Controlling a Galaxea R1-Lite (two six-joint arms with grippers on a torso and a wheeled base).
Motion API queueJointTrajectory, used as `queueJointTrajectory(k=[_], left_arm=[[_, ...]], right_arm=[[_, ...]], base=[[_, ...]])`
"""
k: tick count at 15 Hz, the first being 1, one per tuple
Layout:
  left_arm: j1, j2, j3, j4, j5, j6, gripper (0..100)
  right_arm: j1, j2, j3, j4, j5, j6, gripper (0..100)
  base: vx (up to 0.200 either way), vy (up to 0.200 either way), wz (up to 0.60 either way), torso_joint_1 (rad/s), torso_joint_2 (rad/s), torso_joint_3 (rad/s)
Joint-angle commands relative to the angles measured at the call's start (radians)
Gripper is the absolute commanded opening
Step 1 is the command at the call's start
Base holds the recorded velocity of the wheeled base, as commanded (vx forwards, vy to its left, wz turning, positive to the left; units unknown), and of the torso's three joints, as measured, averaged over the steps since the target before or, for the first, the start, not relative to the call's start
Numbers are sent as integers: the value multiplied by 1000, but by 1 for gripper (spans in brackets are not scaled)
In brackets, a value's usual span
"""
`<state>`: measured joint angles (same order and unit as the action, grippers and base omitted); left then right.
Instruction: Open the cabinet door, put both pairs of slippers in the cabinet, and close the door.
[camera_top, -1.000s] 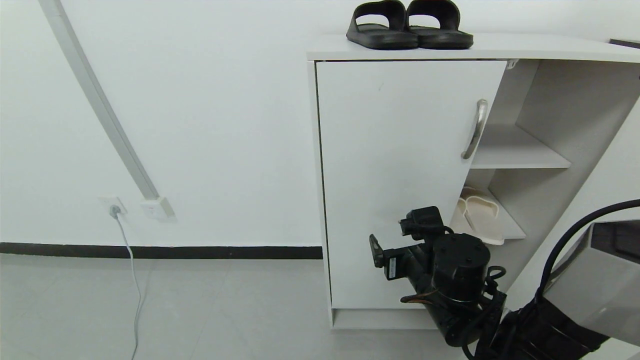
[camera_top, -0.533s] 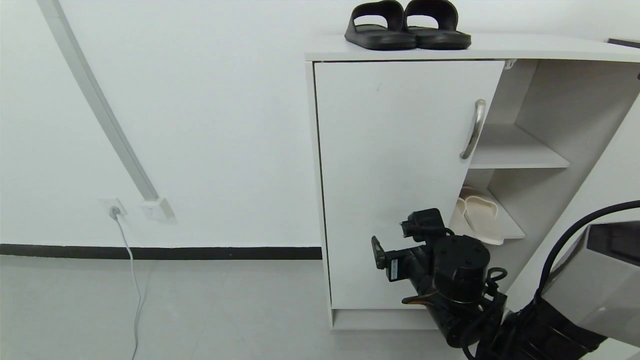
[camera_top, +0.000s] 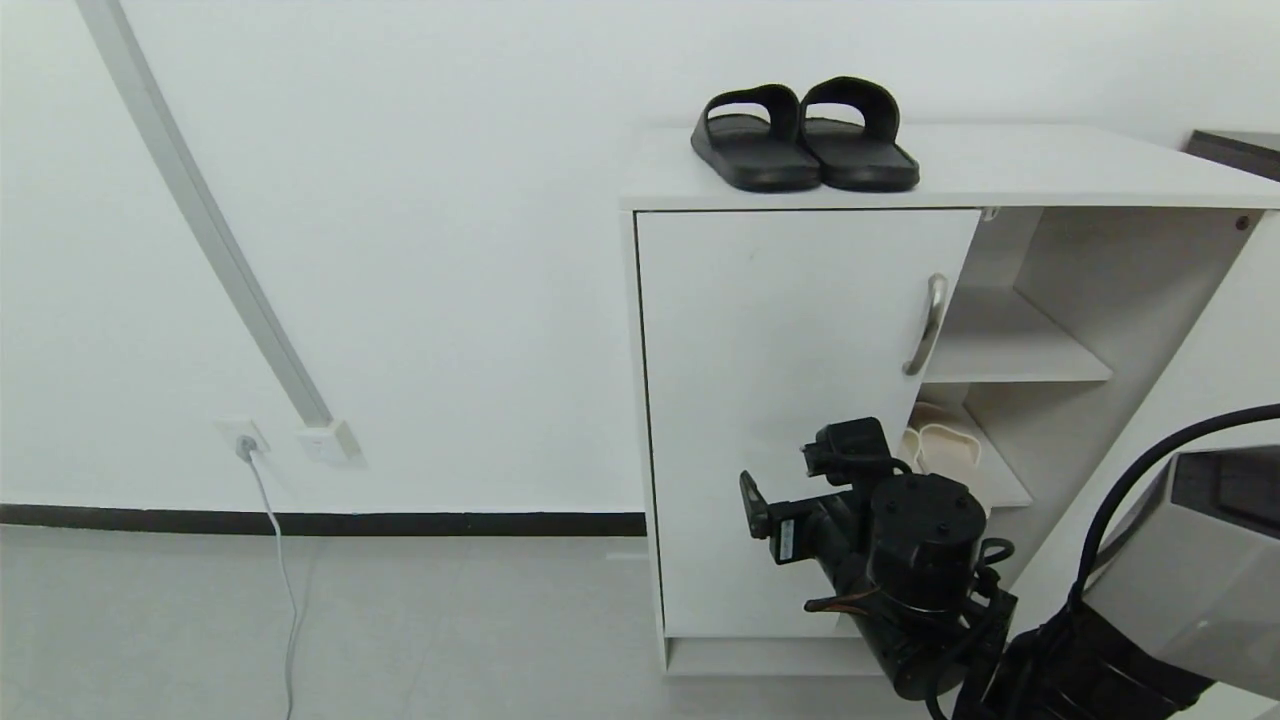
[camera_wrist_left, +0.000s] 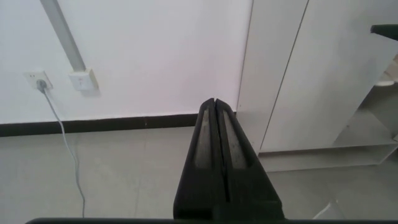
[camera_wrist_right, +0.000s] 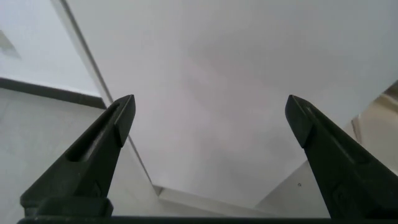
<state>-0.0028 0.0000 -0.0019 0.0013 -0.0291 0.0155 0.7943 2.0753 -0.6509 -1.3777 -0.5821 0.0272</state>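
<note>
A pair of black slippers (camera_top: 805, 140) stands on top of the white cabinet (camera_top: 1000, 150). The left cabinet door (camera_top: 790, 400) with its metal handle (camera_top: 927, 325) is closed; the right half stands open. Cream slippers (camera_top: 945, 448) lie on the lower shelf inside, partly hidden by my right arm. My right gripper (camera_top: 765, 515) (camera_wrist_right: 211, 102) hangs low, close before the closed door, fingers (camera_wrist_right: 99, 149) wide open with nothing between them. My left gripper (camera_wrist_left: 214, 106) is shut on nothing, low over the floor, facing the wall left of the cabinet (camera_wrist_left: 298, 81).
The open right door (camera_top: 1200, 340) slants out at the right. An upper shelf (camera_top: 1000, 350) lies bare. A wall socket with a plugged cable (camera_top: 245, 445) and a slanted conduit (camera_top: 200, 220) are on the wall at the left. Grey floor (camera_top: 350, 630) stretches left of the cabinet.
The head camera has shifted, so the cabinet and the black slippers now sit lower in the picture. My right arm has hardly moved.
</note>
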Motion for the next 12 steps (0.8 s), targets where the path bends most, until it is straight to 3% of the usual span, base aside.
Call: queueJointTrajectory(k=[1, 12], left_arm=[[1, 0, 0, 0, 0, 0, 0], [1, 0, 0, 0, 0, 0, 0]], right_arm=[[0, -1, 4, -1, 1, 0, 100], [-6, 0, 19, -14, 1, 0, 100]], base=[[0, 0, 0, 100, -471, -369], [0, 0, 0, 146, -474, -333]])
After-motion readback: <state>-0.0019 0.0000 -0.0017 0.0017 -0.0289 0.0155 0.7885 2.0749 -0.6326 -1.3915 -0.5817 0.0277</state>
